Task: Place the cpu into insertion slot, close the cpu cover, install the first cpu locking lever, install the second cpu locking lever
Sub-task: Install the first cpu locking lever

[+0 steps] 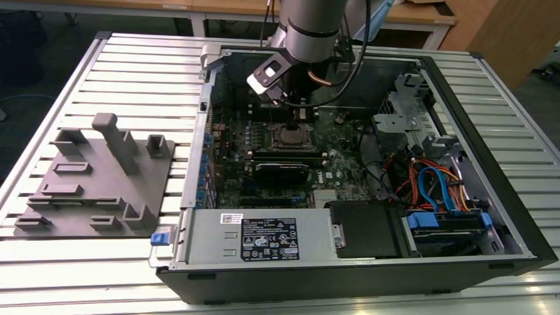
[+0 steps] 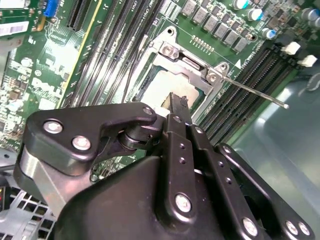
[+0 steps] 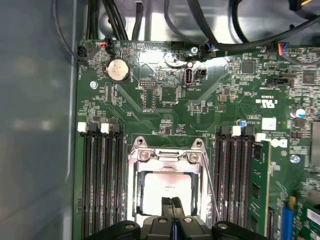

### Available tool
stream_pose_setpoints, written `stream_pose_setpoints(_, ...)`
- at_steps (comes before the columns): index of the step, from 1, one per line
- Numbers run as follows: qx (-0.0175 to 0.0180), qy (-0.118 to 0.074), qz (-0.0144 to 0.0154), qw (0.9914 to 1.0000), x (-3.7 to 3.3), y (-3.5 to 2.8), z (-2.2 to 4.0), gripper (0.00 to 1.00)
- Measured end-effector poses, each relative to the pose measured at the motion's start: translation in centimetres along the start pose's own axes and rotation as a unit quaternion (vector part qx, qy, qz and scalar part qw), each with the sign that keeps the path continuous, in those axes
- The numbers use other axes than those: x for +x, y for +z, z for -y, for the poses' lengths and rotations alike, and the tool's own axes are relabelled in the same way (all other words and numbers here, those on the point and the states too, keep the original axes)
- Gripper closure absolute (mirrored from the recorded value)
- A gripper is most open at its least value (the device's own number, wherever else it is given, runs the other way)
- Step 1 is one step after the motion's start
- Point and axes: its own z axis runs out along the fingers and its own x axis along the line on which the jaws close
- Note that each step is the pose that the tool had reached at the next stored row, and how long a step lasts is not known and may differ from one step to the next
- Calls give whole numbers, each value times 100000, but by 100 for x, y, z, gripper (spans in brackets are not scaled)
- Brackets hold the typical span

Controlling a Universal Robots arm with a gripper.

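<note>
The arm reached down into the open computer case, and its gripper hung right over the middle of the board. Its two fingers were pressed together with nothing between them. The cpu lay flat in the insertion slot. The cpu cover looked to be down around it, so the pale face showed through the window. The fingertips were just over the chip's edge, maybe touching it (I could not tell from where I stood). A thin locking lever stuck out over the memory slots and was not hooked down. That was what worried me. If the closed fingers pushed on the chip's face, they could scratch it or bend something under it. If they slid off the thin lever, it could spring up and the cover could pop open. A slip sideways could also knock the slots beside the socket.
</note>
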Motion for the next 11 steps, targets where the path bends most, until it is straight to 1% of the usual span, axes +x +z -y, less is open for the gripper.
stream_pose_setpoints(9, -2, 1, 9, 100000, 4, -216, 17, 89)
stream_pose_setpoints(11, -5, -2, 13, 100000, 5, -244, 19, 89)
